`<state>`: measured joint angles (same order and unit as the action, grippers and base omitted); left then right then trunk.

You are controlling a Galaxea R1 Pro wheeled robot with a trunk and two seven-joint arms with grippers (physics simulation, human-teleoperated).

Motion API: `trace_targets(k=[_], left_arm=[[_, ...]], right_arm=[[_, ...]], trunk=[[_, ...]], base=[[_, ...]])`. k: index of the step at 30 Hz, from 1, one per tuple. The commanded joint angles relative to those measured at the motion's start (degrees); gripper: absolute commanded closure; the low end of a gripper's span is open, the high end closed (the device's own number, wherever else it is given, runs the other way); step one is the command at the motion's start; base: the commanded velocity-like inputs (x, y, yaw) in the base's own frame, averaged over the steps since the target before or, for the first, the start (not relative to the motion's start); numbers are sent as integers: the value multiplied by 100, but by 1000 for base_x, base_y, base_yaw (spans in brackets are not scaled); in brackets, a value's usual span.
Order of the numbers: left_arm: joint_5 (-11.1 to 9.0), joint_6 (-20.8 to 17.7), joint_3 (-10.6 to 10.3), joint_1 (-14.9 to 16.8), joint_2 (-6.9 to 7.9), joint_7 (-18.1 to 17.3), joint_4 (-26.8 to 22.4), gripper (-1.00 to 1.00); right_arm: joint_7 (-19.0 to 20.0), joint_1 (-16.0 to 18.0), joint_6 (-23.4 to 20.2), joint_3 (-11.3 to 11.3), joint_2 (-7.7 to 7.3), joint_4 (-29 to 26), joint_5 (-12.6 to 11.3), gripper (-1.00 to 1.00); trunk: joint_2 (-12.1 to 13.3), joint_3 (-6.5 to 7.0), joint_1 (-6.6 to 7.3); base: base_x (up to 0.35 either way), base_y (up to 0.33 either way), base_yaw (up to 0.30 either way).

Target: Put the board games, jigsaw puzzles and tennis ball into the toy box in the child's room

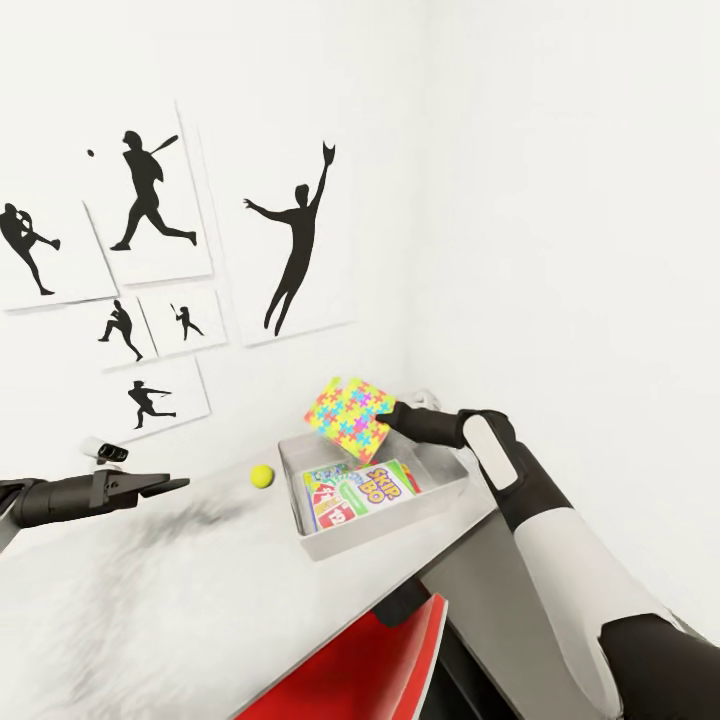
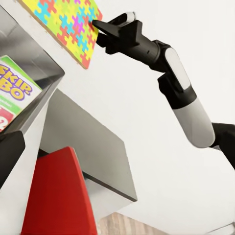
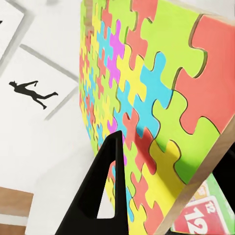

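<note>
My right gripper (image 1: 392,417) is shut on one jigsaw puzzle (image 1: 348,413), holding it tilted on edge just above the back of the toy box (image 1: 385,535). The right wrist view shows a dark finger (image 3: 103,186) pressed on the puzzle's (image 3: 147,98) colourful face. Inside the toy box lie the Skip-Bo board game (image 1: 385,485) and other flat game boxes (image 1: 328,497). The tennis ball (image 1: 262,476) rests on the table (image 1: 150,600) just left of the box. My left gripper (image 1: 168,485) hovers open over the table, left of the ball, holding nothing.
A red chair (image 1: 380,670) is tucked under the table's front edge. White walls meet in a corner behind the box, with black sports-silhouette pictures (image 1: 150,200) on the left wall. The toy box sits near the table's right end.
</note>
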<state>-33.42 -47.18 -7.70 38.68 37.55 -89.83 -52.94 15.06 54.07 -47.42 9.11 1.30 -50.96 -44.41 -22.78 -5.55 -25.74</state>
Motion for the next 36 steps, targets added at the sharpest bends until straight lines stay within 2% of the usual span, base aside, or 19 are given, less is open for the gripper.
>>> trace_targets(k=[1, 7, 19, 26, 36], left_arm=[[-24, -48, -23, 8, 7, -17, 3, -100], [-25, -30, -21, 8, 7, -17, 3, -100], [-29, -28, -21, 8, 6, -8, 3, -100], [-24, -28, -21, 8, 6, -8, 3, -100], [-26, -28, -21, 8, 6, -8, 3, -100]], right_arm=[[34, 9, -16, -38, -32, -1, 21, 100], [32, 10, -11, -215, -92, 10, 20, 100], [18, 31, -44, -217, -87, 41, 18, 100], [-320, 82, -80, -218, -78, 65, -2, 100], [-365, 86, -93, -217, -77, 183, -6, 100]], trunk=[[-13, -13, -4], [-13, -13, -4], [-13, -50, -4], [-13, -114, -4], [-13, -208, -4]], base=[[0, 0, 0], [0, 0, 0], [0, 0, 0], [0, 0, 0], [0, 0, 0]])
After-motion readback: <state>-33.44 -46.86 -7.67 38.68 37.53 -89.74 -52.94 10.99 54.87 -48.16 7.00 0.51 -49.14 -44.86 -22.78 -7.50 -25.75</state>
